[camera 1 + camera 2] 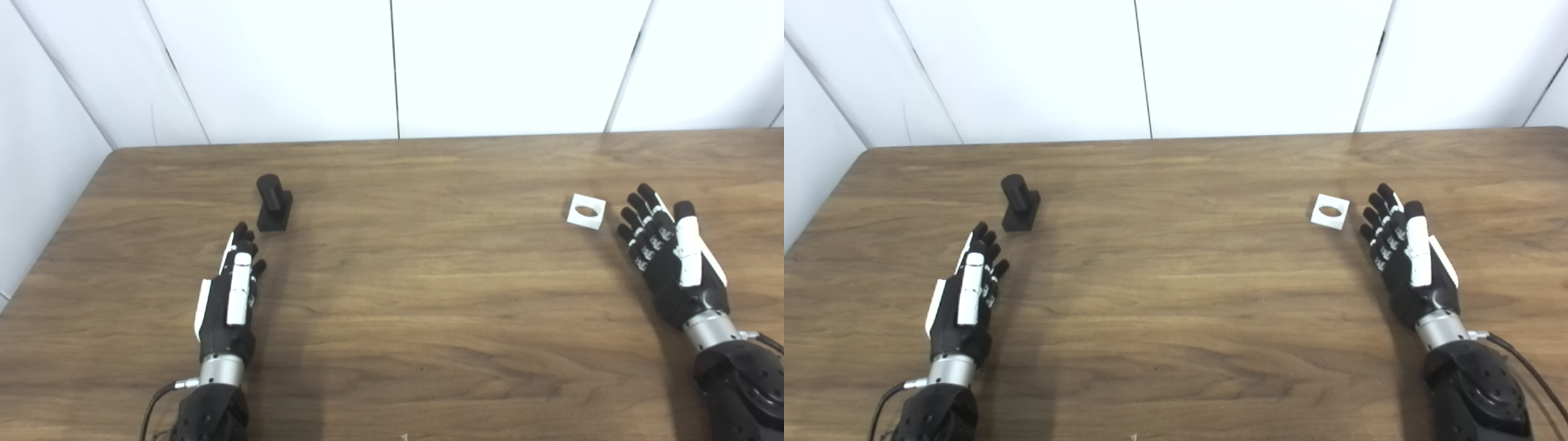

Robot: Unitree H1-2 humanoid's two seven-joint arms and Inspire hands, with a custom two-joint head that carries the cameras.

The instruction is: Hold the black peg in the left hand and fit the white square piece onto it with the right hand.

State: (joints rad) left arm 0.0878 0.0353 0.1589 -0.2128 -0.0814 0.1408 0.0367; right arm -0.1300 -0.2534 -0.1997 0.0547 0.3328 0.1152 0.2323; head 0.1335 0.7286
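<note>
Nothing grasped yet; my left hand point(228, 294) lies open near the black peg point(273, 203), my right hand point(670, 254) open beside the white square piece point(586, 211); I must grip both next.

No text, label, brand, number or sign can be read anywhere in either view.
</note>
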